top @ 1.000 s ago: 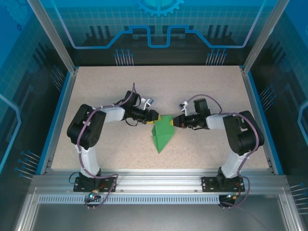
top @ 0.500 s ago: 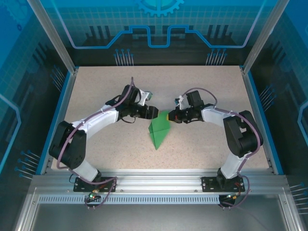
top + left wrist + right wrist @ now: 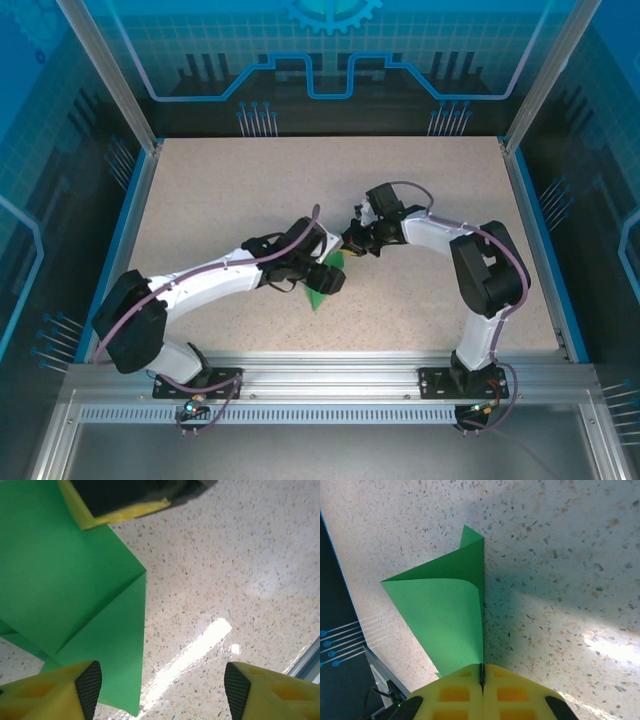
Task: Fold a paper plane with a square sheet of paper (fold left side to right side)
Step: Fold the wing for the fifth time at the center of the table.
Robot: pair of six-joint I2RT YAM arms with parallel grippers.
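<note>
The sheet of paper (image 3: 316,296) is bright green, creased into a narrow pointed wedge. It lies just 6 o'clock of the table's (image 3: 200,190) middle, tip toward 7 o'clock. One flap curls upward, and its 1 o'clock corner is pinched in the right gripper (image 3: 481,676).

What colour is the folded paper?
The paper is plain bright green, clearest in the right wrist view.

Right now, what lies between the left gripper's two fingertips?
In the left wrist view, a flap of the folded green paper lies beside one fingertip; the rest is bare speckled table.
</note>
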